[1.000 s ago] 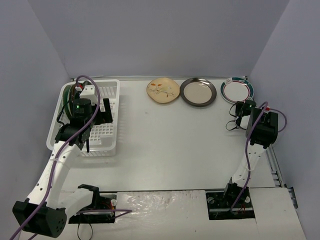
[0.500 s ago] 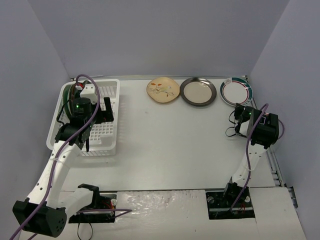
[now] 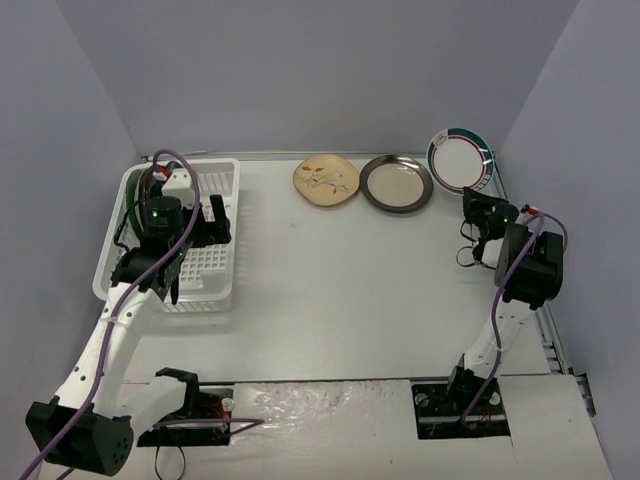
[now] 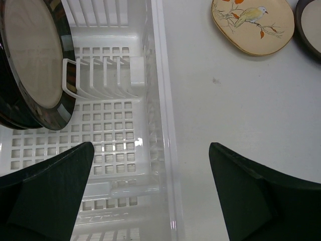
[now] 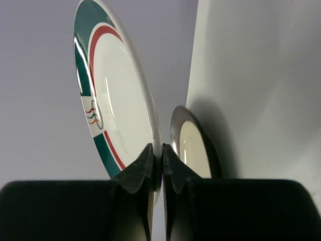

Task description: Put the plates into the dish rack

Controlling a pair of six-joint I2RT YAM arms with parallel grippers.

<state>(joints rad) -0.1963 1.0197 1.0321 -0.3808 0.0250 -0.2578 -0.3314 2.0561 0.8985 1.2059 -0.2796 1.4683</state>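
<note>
Glossy white plate (image 5: 118, 108), teal-and-red rim, stood on edge in the air, far right, rim pinched by the right tool (image 5: 156, 153), arm raised. Left tool (image 4: 150, 150) hung spread over the slotted white plastic dish rack (image 4: 155, 75) holding upright plates (image 4: 35, 60).

1 dish rack (image 3: 212, 272), 1 tan plate (image 3: 326, 182), 1 white plate (image 3: 460, 160), 2 dark-rimmed beige plates (image 3: 397, 184) (image 4: 32, 55)

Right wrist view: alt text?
The right claw is shut on the rim of a round white ceramic plate with a teal and red border, holding it on edge. Behind it, a round dark-rimmed beige plate lies on the white table.
</note>
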